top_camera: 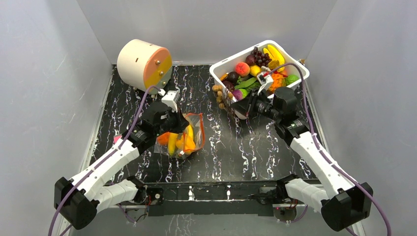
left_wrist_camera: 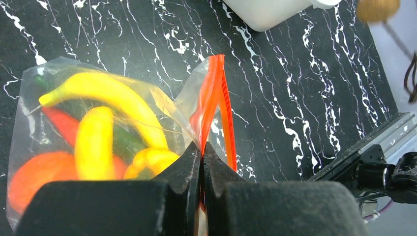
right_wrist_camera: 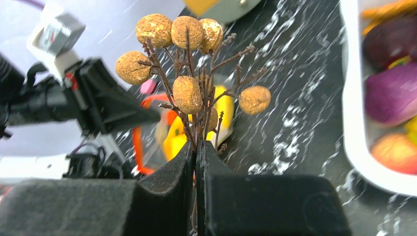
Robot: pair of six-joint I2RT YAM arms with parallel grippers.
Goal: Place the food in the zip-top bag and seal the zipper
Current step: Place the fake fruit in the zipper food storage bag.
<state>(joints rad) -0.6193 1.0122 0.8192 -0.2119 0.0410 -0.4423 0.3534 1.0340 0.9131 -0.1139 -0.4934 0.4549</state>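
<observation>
My left claw point(left_wrist_camera: 201, 152) is clamped on the zipper point(left_wrist_camera: 214, 93) of the bag point(left_wrist_camera: 98, 128), left of centre. That film looks limp and slippery, so the stiffer strip is my hold. My right claw point(right_wrist_camera: 195, 150) pinches a light, twiggy brown fruit cluster point(right_wrist_camera: 187, 93) by its stem, beside the tub point(right_wrist_camera: 353, 128).

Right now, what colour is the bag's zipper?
Orange-red zipper, clearest in the left wrist view.

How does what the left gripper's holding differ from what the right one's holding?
The left gripper pinches the orange-red zipper of the zip-top bag; the right gripper pinches a fruit cluster by its brown stem. The bag is clear film with food inside; the cluster is bare twigs with round tan balls. Both grippers are shut.
</observation>
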